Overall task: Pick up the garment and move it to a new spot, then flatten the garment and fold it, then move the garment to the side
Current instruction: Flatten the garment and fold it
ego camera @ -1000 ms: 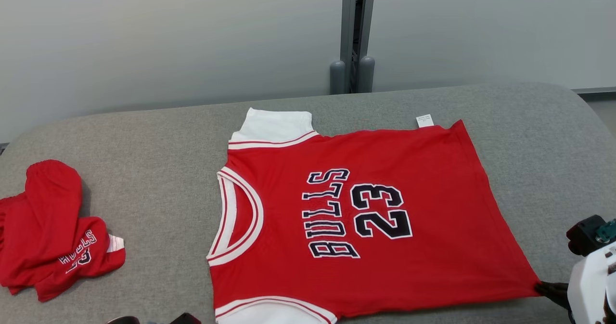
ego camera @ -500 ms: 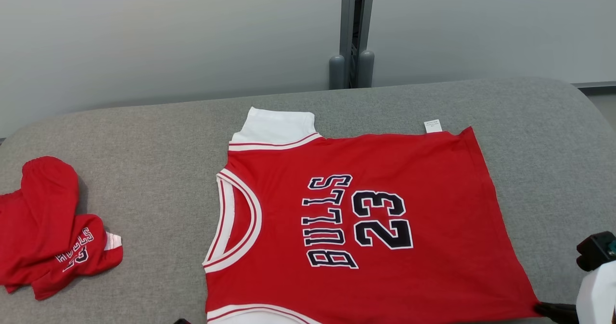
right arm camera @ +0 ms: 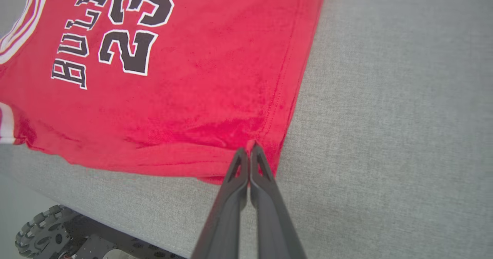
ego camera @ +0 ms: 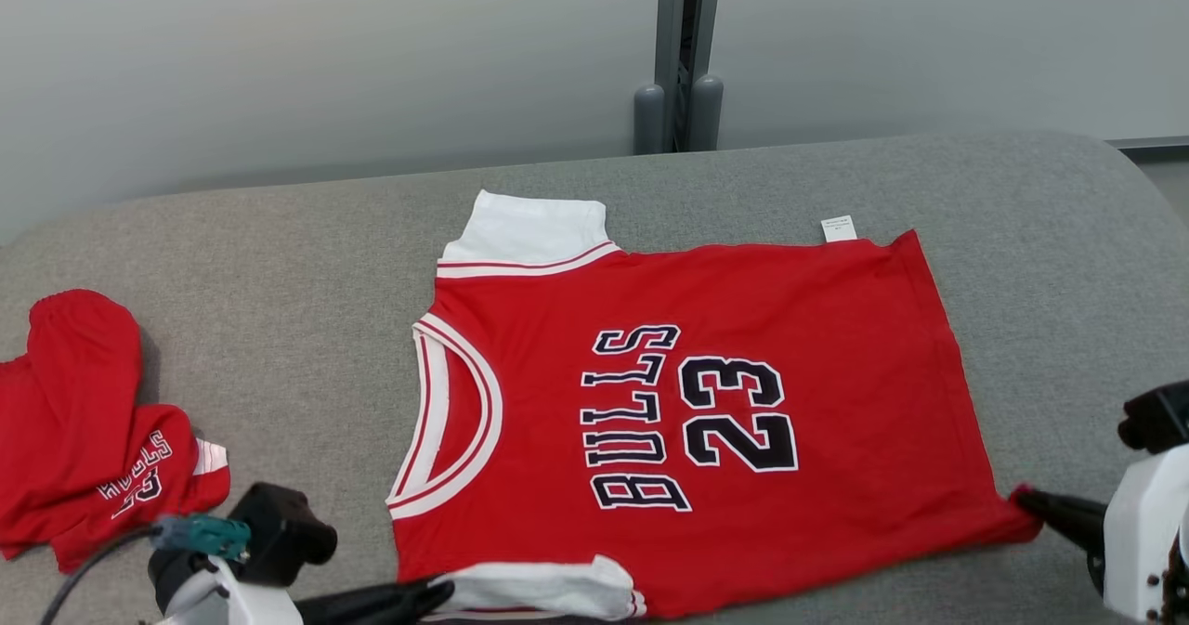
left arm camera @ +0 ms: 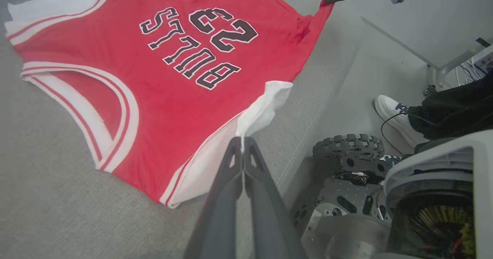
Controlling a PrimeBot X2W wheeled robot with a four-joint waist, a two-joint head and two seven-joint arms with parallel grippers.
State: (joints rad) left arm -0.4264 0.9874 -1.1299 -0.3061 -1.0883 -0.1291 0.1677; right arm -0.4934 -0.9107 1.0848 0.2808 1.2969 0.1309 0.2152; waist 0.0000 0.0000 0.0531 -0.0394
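Observation:
The garment (ego camera: 706, 402) is a red "BULLS 23" jersey with white sleeves, spread on the grey table (ego camera: 279, 263) with its neck to the left. My left gripper (ego camera: 446, 595) reaches in from the lower left and is shut on the near white sleeve (ego camera: 539, 586), which is bunched and lifted. The left wrist view has the same pinch, left gripper (left arm camera: 242, 140) on the sleeve (left arm camera: 265, 105). At the right, my right gripper (ego camera: 1022, 497) is shut on the jersey's near hem corner. Its wrist view has the right gripper (right arm camera: 249, 150) pinching red cloth (right arm camera: 192, 97).
A second red garment (ego camera: 84, 430) lies crumpled at the table's left edge. A grey post (ego camera: 678, 49) stands behind the table. Beyond the table's near edge are the robot's wheeled base (left arm camera: 348, 145) and a person's white shoe (left arm camera: 396, 116).
The head view has shifted a little. My left gripper has come into it, holding the near white sleeve, now raised and bunched. The right hem corner has stayed about where it was.

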